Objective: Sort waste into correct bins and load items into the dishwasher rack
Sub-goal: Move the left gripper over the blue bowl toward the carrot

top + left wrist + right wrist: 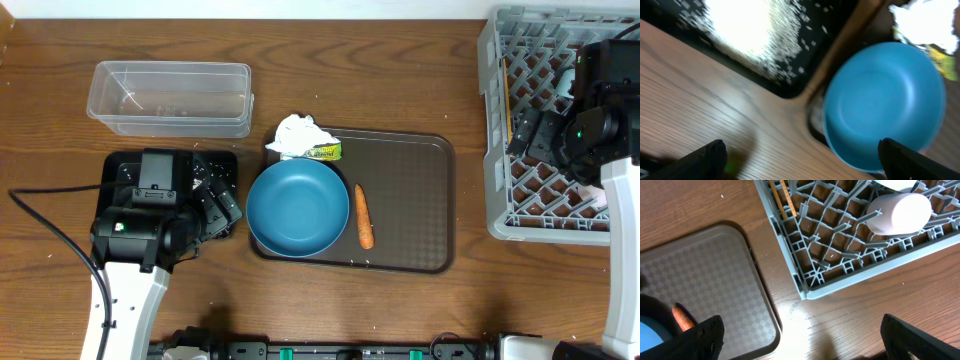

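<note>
Rack (788, 255) holds cup (900, 212), chopsticks (778, 200); black tray (790, 87) holds rice (745, 30); left end effector (802, 145), right end effector (802, 320) spread.

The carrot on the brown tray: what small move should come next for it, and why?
Probably bring the right gripper, open and empty, over the carrot: it lies free on the brown tray, beside the blue bowl.

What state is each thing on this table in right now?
Large teal-blue bowl: upright, empty, on brown serving tray.
Small orange carrot: lying flat beside bowl.
Crumpled white tissue: at tray's corner.
White cup: lying in grey plastic rack.
Clear plastic tub: lidless, almost empty.
Left end effector: open, empty.
Right end effector: open, empty.
</note>
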Tool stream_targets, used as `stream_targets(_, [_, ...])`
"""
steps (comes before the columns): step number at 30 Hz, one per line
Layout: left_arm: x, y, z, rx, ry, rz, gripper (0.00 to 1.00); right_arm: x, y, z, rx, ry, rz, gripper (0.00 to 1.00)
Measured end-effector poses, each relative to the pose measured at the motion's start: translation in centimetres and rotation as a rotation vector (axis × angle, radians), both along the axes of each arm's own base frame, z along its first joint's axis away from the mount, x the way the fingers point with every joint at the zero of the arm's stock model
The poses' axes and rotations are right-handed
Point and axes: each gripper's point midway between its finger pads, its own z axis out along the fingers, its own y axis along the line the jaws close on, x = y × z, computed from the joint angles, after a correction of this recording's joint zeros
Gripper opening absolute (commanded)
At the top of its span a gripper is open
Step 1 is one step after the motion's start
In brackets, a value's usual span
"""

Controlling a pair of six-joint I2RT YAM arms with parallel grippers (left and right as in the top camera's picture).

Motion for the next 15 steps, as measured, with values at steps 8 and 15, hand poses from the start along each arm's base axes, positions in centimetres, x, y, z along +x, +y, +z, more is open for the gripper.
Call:
stream_targets(8, [0.0,-2.3,0.2,-0.159,0.009,0.049,0.98,0.0,0.0,0.0,0.000,0.000,0.000,0.99])
stream_targets(15, [-0.3,-6.8,1.5,-0.397,0.025,-0.037,0.98,0.0,0.0,0.0,0.000,0.000,0.000,0.99])
